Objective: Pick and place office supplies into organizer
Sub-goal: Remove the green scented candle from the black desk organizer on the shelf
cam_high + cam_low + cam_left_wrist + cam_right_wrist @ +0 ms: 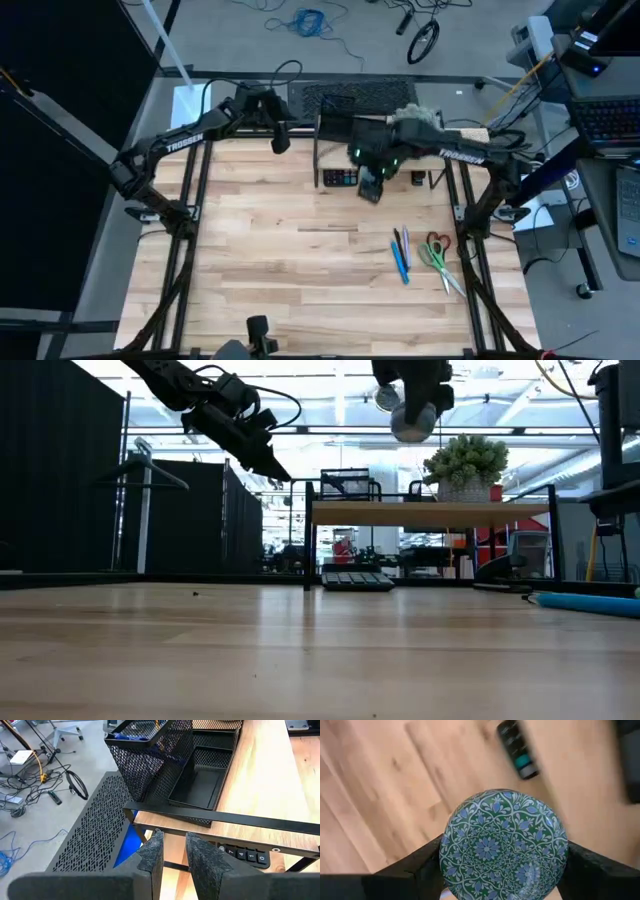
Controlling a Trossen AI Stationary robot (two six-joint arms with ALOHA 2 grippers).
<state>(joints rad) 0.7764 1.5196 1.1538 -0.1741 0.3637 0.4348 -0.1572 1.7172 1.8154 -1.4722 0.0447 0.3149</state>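
My right gripper (412, 405) hangs high over the table's far middle, in front of the wooden shelf riser (430, 513), and is shut on a round disc (504, 845) with a blue-and-green flower pattern. The black mesh organizer (200, 775) stands on the riser's top. Two blue pens (401, 255) and the red-and-green-handled scissors (437, 258) lie flat on the table at the right. My left gripper (172, 852) hovers at the far left of the riser, near the organizer, with a narrow gap between its fingers and nothing in it. My right gripper pinches the disc by its rim, one finger (415, 867) on each of two opposite sides (446, 855). The fingers come from above and point down at the table. The disc (413, 422) is lifted clear, well above the table, its patterned face toward the wrist camera.
A black calculator (340, 178) lies under the riser's front edge. A fuzzy green plant (465, 460) in a pot stands on the riser at the right. A perforated black panel (95, 825) lies behind the table's far edge. Bare wood fills the table's middle and left.
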